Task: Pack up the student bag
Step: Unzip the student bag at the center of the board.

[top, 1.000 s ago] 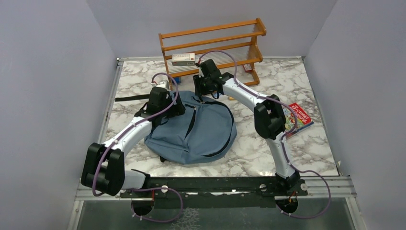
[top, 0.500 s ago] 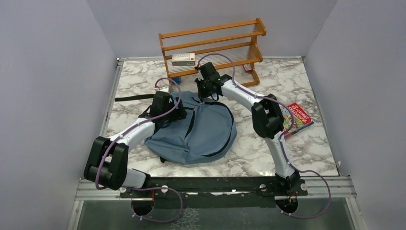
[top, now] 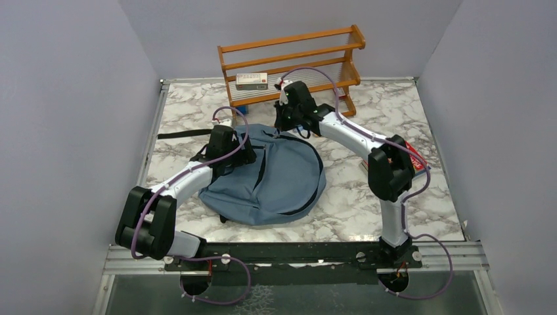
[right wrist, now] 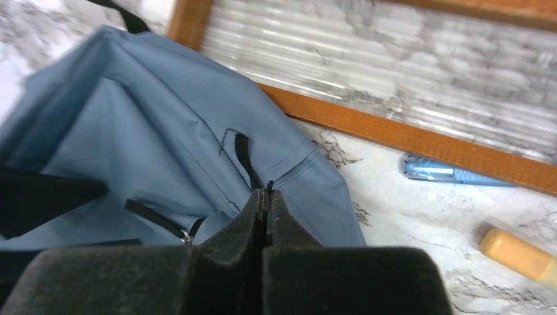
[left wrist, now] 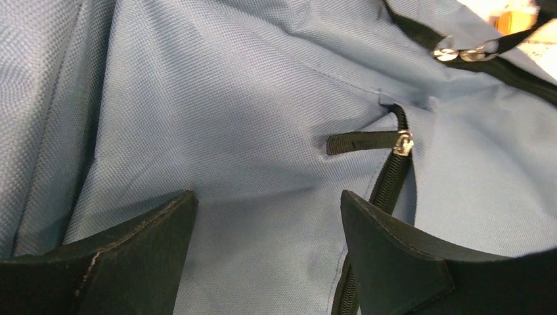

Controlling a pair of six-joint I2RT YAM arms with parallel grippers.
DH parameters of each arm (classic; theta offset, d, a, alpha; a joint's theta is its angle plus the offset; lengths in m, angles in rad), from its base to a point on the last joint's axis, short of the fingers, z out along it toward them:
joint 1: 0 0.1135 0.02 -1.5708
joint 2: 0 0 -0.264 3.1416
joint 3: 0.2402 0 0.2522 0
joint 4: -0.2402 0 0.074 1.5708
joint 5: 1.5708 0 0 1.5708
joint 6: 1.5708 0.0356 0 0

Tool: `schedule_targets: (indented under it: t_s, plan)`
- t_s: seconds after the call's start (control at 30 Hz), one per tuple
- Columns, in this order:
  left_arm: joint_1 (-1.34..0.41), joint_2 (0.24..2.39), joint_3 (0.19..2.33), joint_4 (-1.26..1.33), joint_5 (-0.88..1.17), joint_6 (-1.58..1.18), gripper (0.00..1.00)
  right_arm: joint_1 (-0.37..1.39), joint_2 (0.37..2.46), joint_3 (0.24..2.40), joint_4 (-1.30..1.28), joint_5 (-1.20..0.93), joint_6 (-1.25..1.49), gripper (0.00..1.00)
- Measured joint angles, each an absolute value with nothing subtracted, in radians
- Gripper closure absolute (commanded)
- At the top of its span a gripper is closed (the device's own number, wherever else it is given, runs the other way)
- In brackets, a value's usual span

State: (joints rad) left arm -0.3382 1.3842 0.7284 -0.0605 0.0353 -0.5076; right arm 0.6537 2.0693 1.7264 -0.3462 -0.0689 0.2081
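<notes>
Student bag [top: 282, 177] lies flat on the desk [top: 341, 210]. Note your left fingers [left wrist: 131, 262] spread above its fabric, zipper pull [left wrist: 402, 142] just ahead; right fingers [right wrist: 240, 226] pressed together at its black loop [right wrist: 242, 154].

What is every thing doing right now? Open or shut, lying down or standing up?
student bag, lying flat on the table.
zipper, looks shut where it shows.
left gripper, open over the bag.
right gripper, shut, tips at the bag's black loop.
wooden rack, standing upright.
box, lying on the rack's shelf.
blue pen, lying beside the rack.
</notes>
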Motion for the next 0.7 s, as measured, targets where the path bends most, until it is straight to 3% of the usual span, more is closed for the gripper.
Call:
schedule_targets:
  t_s: [0.3, 0.57, 0.7]
  plan:
    - [-0.338, 1.384, 0.728, -0.062, 0.031, -0.507, 0.18, 0.654, 1.929, 1.612, -0.267, -0.103, 0.211, 0.99]
    - [-0.338, 1.294, 0.735, -0.115, 0.029, -0.477, 0.03, 0.653, 1.863, 1.506, -0.22, -0.151, 0.212, 0.99]
    - [-0.338, 1.216, 0.79, -0.123, 0.029, -0.439, 0.01, 0.653, 1.804, 1.456, -0.178, -0.208, 0.212, 0.99]
